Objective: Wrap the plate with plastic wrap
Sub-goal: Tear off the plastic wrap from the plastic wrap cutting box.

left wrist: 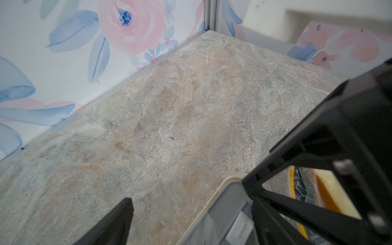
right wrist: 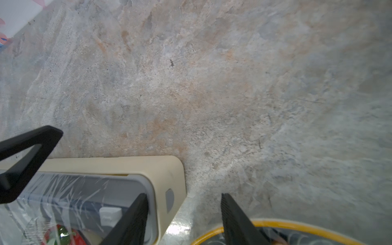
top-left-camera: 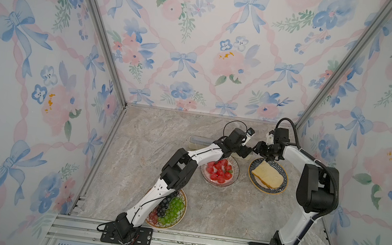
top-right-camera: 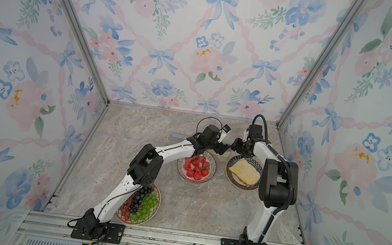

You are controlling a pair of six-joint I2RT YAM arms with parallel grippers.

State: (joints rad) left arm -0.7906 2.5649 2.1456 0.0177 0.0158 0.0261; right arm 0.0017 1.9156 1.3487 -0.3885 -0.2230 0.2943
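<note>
Open tabletop (right wrist: 212, 84) beyond wrap box (right wrist: 167, 169) corner

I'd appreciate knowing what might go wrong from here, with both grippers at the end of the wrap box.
1. The left gripper and right gripper sit close together at the end of the box; they may collide.
2. The plastic wrap lies crinkled over the grey top and could bunch when pulled.
3. The bread plate beside the box may get nudged.
</note>
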